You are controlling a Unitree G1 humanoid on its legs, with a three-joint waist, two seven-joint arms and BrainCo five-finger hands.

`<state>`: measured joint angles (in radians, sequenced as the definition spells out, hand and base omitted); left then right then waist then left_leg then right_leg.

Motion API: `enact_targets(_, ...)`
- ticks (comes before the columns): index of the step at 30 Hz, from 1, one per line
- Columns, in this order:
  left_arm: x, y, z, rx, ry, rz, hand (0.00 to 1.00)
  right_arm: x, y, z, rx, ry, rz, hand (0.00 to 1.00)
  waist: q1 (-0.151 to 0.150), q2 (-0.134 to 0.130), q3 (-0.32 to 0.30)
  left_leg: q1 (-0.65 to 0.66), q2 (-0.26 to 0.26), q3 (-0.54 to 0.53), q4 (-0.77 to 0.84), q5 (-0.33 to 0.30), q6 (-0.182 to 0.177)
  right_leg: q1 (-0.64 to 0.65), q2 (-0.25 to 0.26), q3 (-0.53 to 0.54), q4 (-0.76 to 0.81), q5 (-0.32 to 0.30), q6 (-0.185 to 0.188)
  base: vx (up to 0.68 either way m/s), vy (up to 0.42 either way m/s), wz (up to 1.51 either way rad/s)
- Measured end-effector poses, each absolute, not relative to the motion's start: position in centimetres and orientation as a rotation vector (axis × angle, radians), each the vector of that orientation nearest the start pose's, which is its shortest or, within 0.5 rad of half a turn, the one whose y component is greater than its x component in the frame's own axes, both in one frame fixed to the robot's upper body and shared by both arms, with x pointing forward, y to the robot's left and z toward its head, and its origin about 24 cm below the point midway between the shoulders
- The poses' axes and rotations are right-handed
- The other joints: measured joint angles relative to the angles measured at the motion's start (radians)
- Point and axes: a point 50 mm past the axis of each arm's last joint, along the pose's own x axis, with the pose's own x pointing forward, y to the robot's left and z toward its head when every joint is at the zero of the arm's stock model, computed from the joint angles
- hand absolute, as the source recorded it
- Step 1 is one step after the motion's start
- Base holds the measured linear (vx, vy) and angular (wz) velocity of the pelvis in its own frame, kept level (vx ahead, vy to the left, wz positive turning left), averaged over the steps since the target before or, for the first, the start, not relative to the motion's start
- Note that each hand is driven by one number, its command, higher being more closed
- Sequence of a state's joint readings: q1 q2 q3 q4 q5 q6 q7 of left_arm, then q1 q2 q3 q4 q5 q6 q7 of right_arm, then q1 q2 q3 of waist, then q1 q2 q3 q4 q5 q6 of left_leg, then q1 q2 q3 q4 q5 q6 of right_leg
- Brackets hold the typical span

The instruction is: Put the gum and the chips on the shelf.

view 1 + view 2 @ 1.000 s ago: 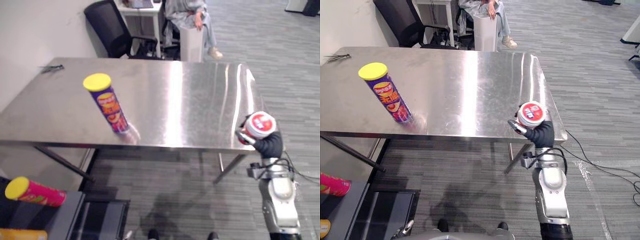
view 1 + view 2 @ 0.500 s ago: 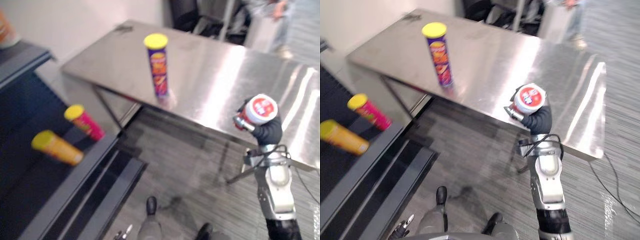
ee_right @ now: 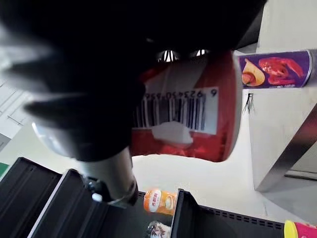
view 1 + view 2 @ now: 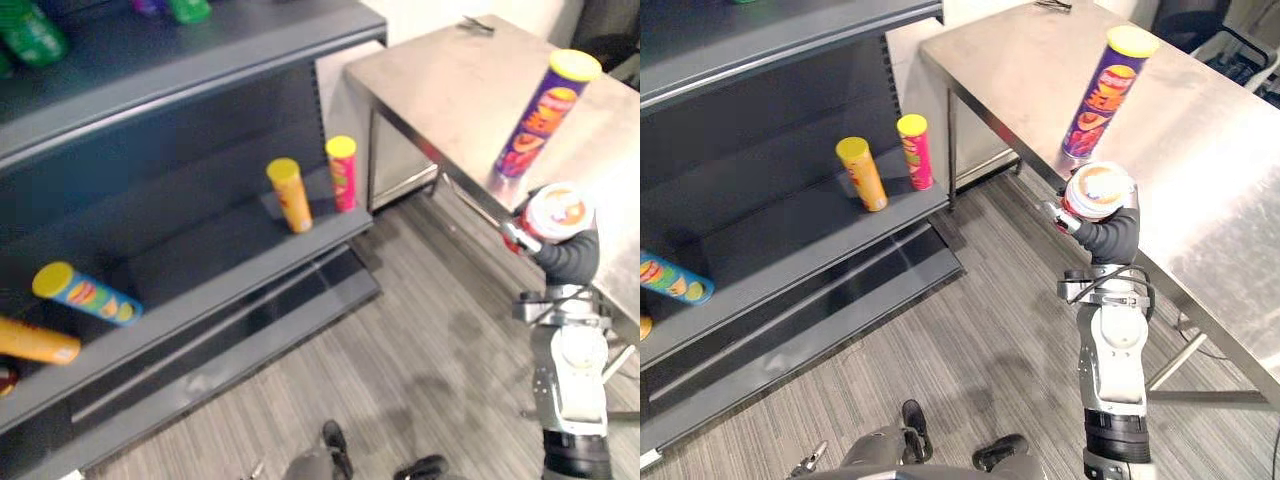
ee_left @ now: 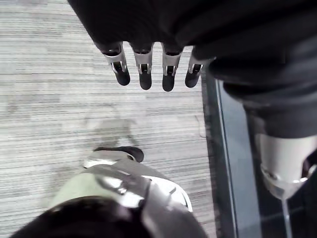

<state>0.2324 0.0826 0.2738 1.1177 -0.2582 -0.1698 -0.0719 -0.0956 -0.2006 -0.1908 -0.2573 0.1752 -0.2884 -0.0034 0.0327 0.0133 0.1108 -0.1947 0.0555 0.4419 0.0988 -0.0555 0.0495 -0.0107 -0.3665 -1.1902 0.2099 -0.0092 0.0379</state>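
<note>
My right hand (image 4: 1110, 236) is shut on the gum, a red canister (image 4: 1098, 190) with a white lid, and holds it upright over the floor just off the table's front edge. In the right wrist view the gum canister (image 3: 188, 114) sits against the palm. The chips, a purple tube (image 4: 540, 115) with a yellow lid, stands upright on the steel table (image 4: 1220, 170) right behind that hand. My left hand (image 5: 145, 74) hangs open over the grey floor, holding nothing.
A dark shelf unit (image 4: 200, 270) stands to the left of the table. On its middle board a yellow tube (image 4: 290, 195) and a pink tube (image 4: 342, 173) stand upright, and a blue tube (image 4: 85, 293) and an orange one (image 4: 35, 342) stand upright too. Green bottles (image 4: 30, 35) sit on top.
The camera has swung left, so the shelf now faces me and the table lies to the right. My right hand keeps the gum canister; the chips tube stays on the table.
</note>
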Motion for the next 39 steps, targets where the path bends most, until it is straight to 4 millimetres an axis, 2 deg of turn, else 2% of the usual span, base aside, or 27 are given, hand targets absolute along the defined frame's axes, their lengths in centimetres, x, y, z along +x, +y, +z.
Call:
enact_targets(3, 2.9, 22.5, -16.4, -0.272, 1.073, 0.489, 0.00, 24.2, -21.3, 15.2, -0.070, -0.631, -0.127, 1.00, -0.001, -0.016, 0.004, 0.023, -0.030, -0.020, -0.056, 0.015, 0.005, 0.002, -0.011, 0.064, -0.008, 0.018, 0.008, -0.07, 0.096, 0.13)
enact_targets(4, 2.8, 22.8, -16.3, -0.267, 1.070, 0.503, 0.00, 24.4, -21.2, 14.8, -0.070, -0.611, -0.130, 1.00, 0.005, -0.027, 0.006, 0.040, -0.041, -0.017, -0.093, 0.031, 0.002, -0.002, -0.005, 0.094, -0.029, 0.026, 0.018, -0.07, 0.087, -0.01)
enact_targets(6, 2.8, 23.0, -16.3, -0.267, 1.068, 0.517, 0.00, 24.4, -21.1, 14.4, -0.091, -0.595, -0.132, 1.00, 0.014, -0.034, 0.008, 0.052, -0.050, -0.017, -0.128, 0.041, -0.007, -0.004, 0.014, 0.131, -0.069, 0.038, 0.031, -0.03, 0.039, 0.00)
enact_targets(8, 2.7, 23.5, -16.2, -0.274, 1.058, 0.558, 0.00, 24.2, -21.2, 14.1, -0.093, -0.582, -0.134, 1.00, 0.018, -0.037, 0.011, 0.057, -0.052, -0.017, -0.146, 0.043, -0.009, -0.003, 0.040, 0.171, -0.111, 0.040, 0.035, 0.02, -0.001, 0.18)
enact_targets(13, 2.6, 23.8, -16.1, -0.284, 1.046, 0.590, 0.00, 24.3, -20.8, 13.9, -0.089, -0.573, -0.113, 1.00, 0.038, -0.043, 0.022, 0.033, -0.036, -0.021, -0.114, 0.044, -0.009, -0.003, 0.062, 0.189, -0.127, 0.040, 0.035, 0.05, -0.029, 0.07)
enact_targets(17, 3.6, 23.8, -16.0, -0.288, 1.019, 0.582, 0.00, 25.1, -19.5, 13.0, -0.073, -0.529, -0.052, 1.00, 0.053, -0.054, 0.053, -0.053, 0.016, -0.043, 0.063, -0.017, 0.001, -0.002, 0.077, 0.180, -0.107, 0.042, 0.037, 0.09, -0.021, 0.14)
enact_targets(20, 3.7, 23.8, -16.0, -0.290, 1.021, 0.583, 0.00, 26.1, -17.8, 12.5, -0.062, -0.493, 0.031, 1.00, 0.062, -0.046, 0.074, -0.079, 0.045, -0.074, 0.160, -0.076, 0.001, 0.000, 0.051, 0.214, -0.001, 0.040, 0.035, 0.08, 0.072, 0.27)
enact_targets(21, 3.6, 23.9, -16.0, -0.281, 1.023, 0.579, 0.00, 26.1, -17.2, 12.3, -0.061, -0.484, 0.068, 1.00, 0.060, -0.045, 0.085, -0.070, 0.035, -0.115, 0.174, -0.095, 0.005, -0.025, 0.006, 0.320, 0.127, 0.026, 0.006, 0.12, 0.132, 0.74)
enact_targets(22, 3.9, 24.1, -15.9, -0.260, 1.017, 0.563, 0.00, 26.1, -16.5, 12.2, -0.056, -0.478, 0.108, 1.00, 0.054, -0.039, 0.094, -0.062, 0.023, -0.162, 0.190, -0.108, 0.019, -0.105, -0.019, 0.522, 0.273, -0.003, -0.059, 0.13, 0.131, 0.91)
enact_targets(23, 4.4, 24.4, -15.7, -0.240, 1.004, 0.547, 0.00, 26.1, -16.2, 12.0, -0.051, -0.471, 0.125, 1.00, 0.050, -0.029, 0.102, -0.063, 0.022, -0.188, 0.197, -0.112, 0.018, -0.138, 0.009, 0.645, 0.294, -0.033, -0.040, 0.14, 0.083, 1.13)
enact_targets(24, 4.9, 24.7, -15.5, -0.219, 0.988, 0.536, 0.00, 26.0, -15.4, 11.7, -0.045, -0.460, 0.173, 1.00, 0.050, -0.036, 0.106, -0.062, 0.009, -0.238, 0.198, -0.113, 0.022, -0.180, 0.082, 0.833, 0.286, -0.090, -0.007, 0.11, 0.032, 1.27)
enact_targets(25, 5.3, 25.5, -15.2, -0.192, 0.969, 0.536, 0.00, 25.8, -14.7, 11.5, -0.040, -0.453, 0.208, 1.00, 0.048, -0.050, 0.109, -0.054, -0.018, -0.275, 0.194, -0.111, 0.022, -0.206, 0.124, 0.948, 0.268, -0.117, 0.003, 0.12, 0.003, 1.31)
enact_targets(28, 5.9, 25.5, -15.1, -0.169, 0.961, 0.523, 0.00, 25.3, -13.9, 11.0, 0.001, -0.435, 0.261, 1.00, 0.041, -0.066, 0.117, -0.024, -0.104, -0.382, 0.188, -0.109, 0.020, -0.250, 0.167, 1.108, 0.227, -0.119, 0.002, 0.17, -0.042, 1.41)
enact_targets(29, 6.0, 25.4, -15.1, -0.166, 0.960, 0.520, 0.00, 25.1, -13.8, 11.0, 0.004, -0.435, 0.265, 1.00, 0.035, -0.075, 0.116, -0.021, -0.117, -0.402, 0.192, -0.108, 0.020, -0.258, 0.175, 1.139, 0.226, -0.118, 0.004, 0.20, -0.090, 1.48)
enact_targets(30, 6.2, 25.3, -15.1, -0.159, 0.958, 0.507, 0.00, 24.7, -13.9, 10.9, 0.006, -0.432, 0.274, 1.00, 0.030, -0.072, 0.123, -0.018, -0.143, -0.446, 0.206, -0.111, 0.014, -0.264, 0.177, 1.170, 0.218, -0.113, 0.012, 0.14, -0.092, 1.17)
enact_targets(31, 6.2, 25.2, -15.2, -0.158, 0.960, 0.502, 0.00, 24.5, -14.0, 10.8, 0.015, -0.429, 0.274, 1.00, 0.027, -0.074, 0.123, -0.018, -0.154, -0.469, 0.216, -0.114, 0.012, -0.260, 0.174, 1.170, 0.205, -0.112, 0.016, 0.21, -0.160, 1.25)
enact_targets(33, 6.3, 24.8, -15.2, -0.179, 0.955, 0.503, 0.00, 24.0, -14.1, 10.7, 0.053, -0.424, 0.277, 1.00, 0.026, -0.066, 0.125, -0.034, -0.152, -0.522, 0.241, -0.124, -0.009, -0.211, 0.179, 1.125, 0.143, -0.132, 0.048, 0.16, -0.178, 0.87)
enact_targets(37, 6.8, 24.1, -15.4, -0.215, 0.946, 0.504, 0.00, 23.9, -14.2, 10.6, 0.104, -0.418, 0.285, 1.00, 0.024, -0.069, 0.124, -0.043, -0.124, -0.566, 0.184, -0.093, -0.059, -0.170, 0.203, 1.045, 0.042, -0.129, 0.054, 0.09, -0.208, 0.41)
enact_targets(39, 7.1, 23.7, -15.4, -0.225, 0.942, 0.495, 0.00, 23.6, -14.4, 10.2, 0.111, -0.403, 0.275, 1.00, 0.021, -0.069, 0.124, -0.029, -0.096, -0.555, 0.124, -0.087, -0.077, -0.144, 0.215, 1.008, 0.009, -0.124, 0.048, 0.01, -0.219, 0.40)
